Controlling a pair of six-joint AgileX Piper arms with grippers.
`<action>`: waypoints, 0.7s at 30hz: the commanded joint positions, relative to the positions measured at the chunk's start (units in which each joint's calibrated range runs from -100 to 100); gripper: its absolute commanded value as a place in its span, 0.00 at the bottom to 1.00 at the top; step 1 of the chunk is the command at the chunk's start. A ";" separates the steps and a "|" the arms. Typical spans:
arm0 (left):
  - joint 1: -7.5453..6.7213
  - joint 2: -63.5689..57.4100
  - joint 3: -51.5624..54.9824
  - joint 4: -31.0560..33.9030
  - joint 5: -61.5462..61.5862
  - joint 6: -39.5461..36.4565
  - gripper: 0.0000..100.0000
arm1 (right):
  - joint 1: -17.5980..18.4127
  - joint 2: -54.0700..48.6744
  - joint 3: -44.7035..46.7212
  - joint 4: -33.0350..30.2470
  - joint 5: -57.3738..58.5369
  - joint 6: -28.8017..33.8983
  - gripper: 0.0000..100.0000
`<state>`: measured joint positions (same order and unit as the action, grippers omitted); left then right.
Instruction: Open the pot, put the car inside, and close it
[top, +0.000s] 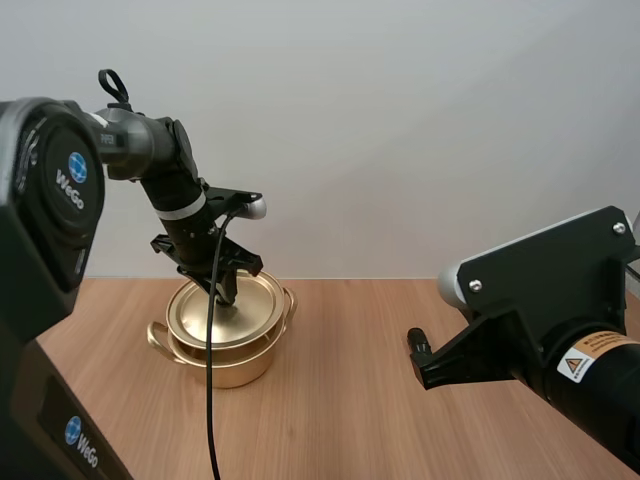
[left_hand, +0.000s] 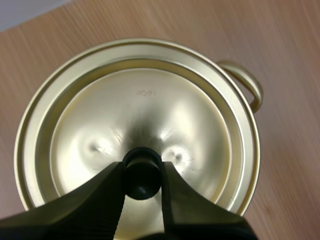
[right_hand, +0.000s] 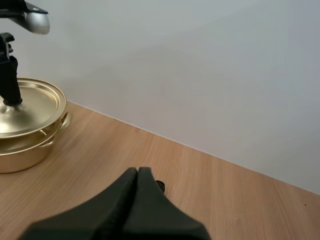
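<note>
A: Entry: pot (top: 222, 368), listed centre-left of frame on the surface (top: 360, 420); lid (left_hand: 140, 110) held just above it, slightly tilted.

B: Left claw (left_hand: 142, 176) is recorded directly above, clamped on the knob (left_hand: 142, 165); a straight-up lift is judged clear. Right claw (right_hand: 138, 174), fingers pressed together, is noted lower right, well apart.

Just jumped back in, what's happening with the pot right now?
The left gripper has its fingers pinched on the black knob of the gold lid, which is held slightly askew just above the pot. The right gripper hangs shut on nothing above the table, away from the pot.
</note>
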<state>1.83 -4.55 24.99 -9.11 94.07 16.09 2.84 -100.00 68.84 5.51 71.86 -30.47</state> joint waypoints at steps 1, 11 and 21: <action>-0.01 -1.76 -1.95 -0.40 0.04 0.06 0.00 | -0.04 0.00 -0.03 0.05 0.04 -0.02 0.00; -0.01 -13.50 -11.91 -6.24 -9.35 0.06 0.00 | -0.04 0.00 -0.03 0.05 0.04 -0.02 0.00; -0.01 -25.97 -18.83 -7.78 -31.21 -0.78 0.00 | -0.04 0.00 -0.03 0.05 0.04 -0.12 0.00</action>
<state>1.83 -28.45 6.40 -16.85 68.43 15.37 2.84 -100.00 68.84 5.51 71.86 -30.58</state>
